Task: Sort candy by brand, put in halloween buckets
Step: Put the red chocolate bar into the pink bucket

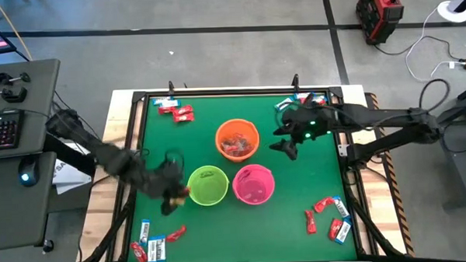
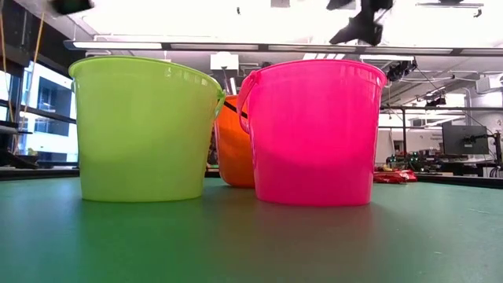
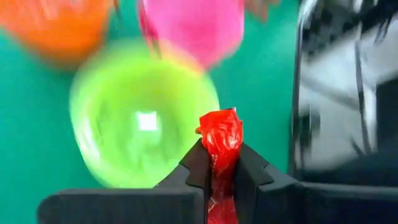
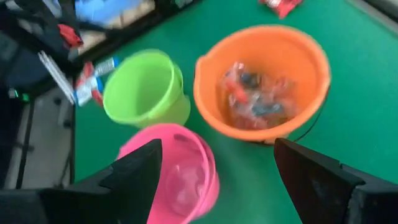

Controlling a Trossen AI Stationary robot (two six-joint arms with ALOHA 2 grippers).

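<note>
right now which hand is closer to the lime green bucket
Left. The left hand sits right beside the lime green bucket, holding a red candy. The right hand hangs open across the table, beyond the orange bucket.

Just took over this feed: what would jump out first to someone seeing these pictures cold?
Three bright buckets cluster mid-table: orange bucket, green bucket and pink bucket. The left gripper hangs beside the green bucket, shut on a red candy. The right gripper waits open beside the orange bucket.
</note>
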